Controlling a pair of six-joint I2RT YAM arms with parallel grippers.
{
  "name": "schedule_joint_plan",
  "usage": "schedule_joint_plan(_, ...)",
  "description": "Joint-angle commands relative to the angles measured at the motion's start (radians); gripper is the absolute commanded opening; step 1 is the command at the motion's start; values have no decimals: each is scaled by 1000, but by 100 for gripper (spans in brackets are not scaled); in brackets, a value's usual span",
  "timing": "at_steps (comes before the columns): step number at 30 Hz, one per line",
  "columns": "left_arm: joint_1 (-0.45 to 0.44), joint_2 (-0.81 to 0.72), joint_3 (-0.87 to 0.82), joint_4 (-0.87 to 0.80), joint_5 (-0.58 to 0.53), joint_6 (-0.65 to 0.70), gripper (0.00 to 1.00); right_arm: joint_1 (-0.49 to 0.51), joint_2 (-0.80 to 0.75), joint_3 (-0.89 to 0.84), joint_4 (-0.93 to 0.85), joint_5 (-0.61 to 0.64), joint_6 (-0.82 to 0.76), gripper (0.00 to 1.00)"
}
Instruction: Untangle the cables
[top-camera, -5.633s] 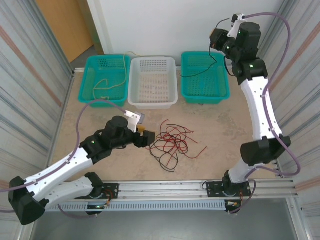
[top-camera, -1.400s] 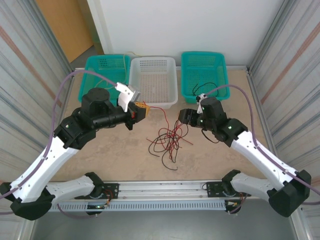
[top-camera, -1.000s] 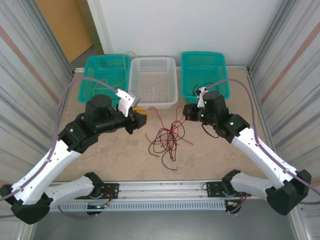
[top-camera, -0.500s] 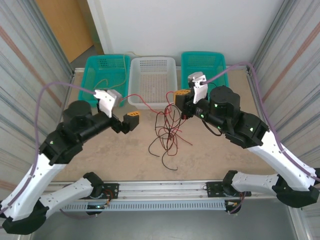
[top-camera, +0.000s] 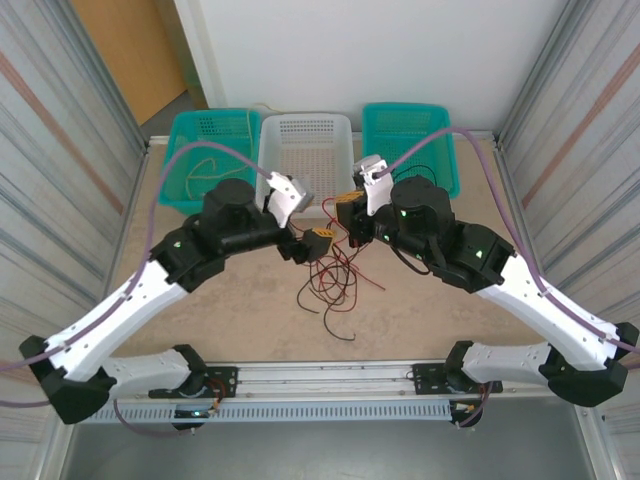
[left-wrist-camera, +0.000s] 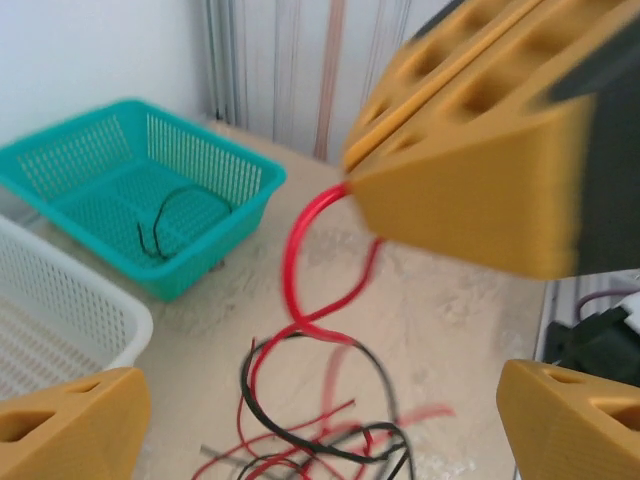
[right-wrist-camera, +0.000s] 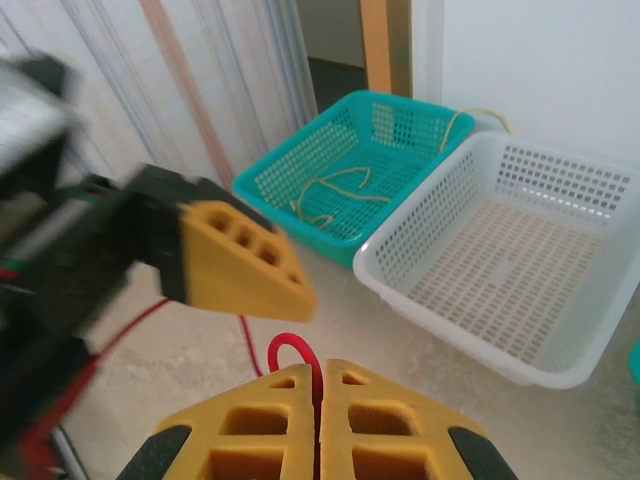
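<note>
The right hand hangs above the middle of the bench, just in front of the white basket. In the right wrist view its two yellow fingers are pressed together with a loop of the red cable pinched between their tips. In the left wrist view that cable leaves the pinch, curves down in an S and runs into the tangle below.

The left hand hovers just beside the right one, slightly nearer the arm bases. Its fingers stand far apart at the two bottom corners of its own camera view and nothing lies between them. One of them also shows in the right wrist view as a yellow wedge close to the pinched loop.

The tangle of red and black cables lies loose on the bench below both hands, with a few strands rising toward the right hand. A black cable lies curled in the right teal basket. A yellow-tan cable lies in the left teal basket. The white basket between the two teal ones holds no cable.
</note>
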Motion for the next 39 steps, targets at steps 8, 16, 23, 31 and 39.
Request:
schedule_joint_plan(8, 190, -57, 26, 73, 222, -68, 87, -73, -69, -58, -23, -43, 80, 0)
schedule_joint_plan(16, 106, 90, 56, 143, 310, -107, 80, -96, -66, -82, 7, -114, 115, 0)
schedule_joint_plan(23, 100, 190, 121, 123, 370, -88, 69, -97, -82, -84, 5, -141, 140, 0)
schedule_joint_plan(31, 139, 123, 84, 60, 328, -63, 66, -107, -79, -80, -32, -64, 140, 0)
schedule_joint_plan(39, 368, -152, -65, -62, 281, -85, 82, -190, -124, -109, -72, -40, 142, 0)
